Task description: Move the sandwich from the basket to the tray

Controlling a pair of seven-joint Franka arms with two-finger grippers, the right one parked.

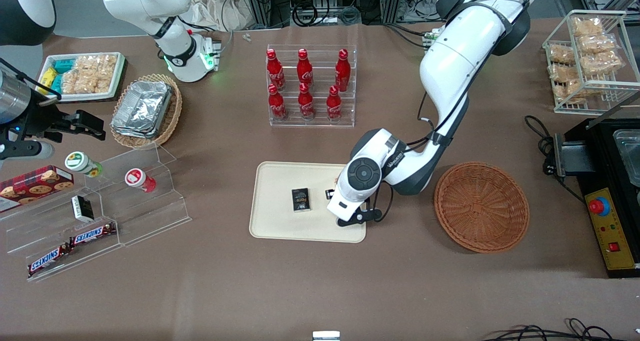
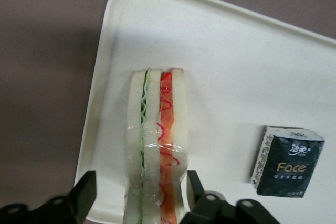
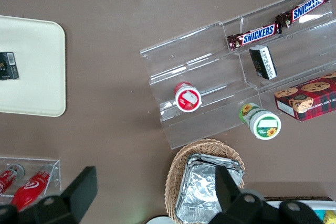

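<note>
The sandwich, cream bread with a green and an orange-red filling stripe in clear wrap, lies on the cream-beige tray close to its rim at the working arm's end. My left gripper is open around it, with a gap between one finger and the bread and the other finger close beside it. In the front view the gripper is low over the tray and the hand hides the sandwich. The reddish-brown basket sits empty beside the tray.
A small black box lies on the tray, beside the gripper; it also shows in the left wrist view. A clear rack of red bottles stands farther from the front camera than the tray. Clear display steps lie toward the parked arm's end.
</note>
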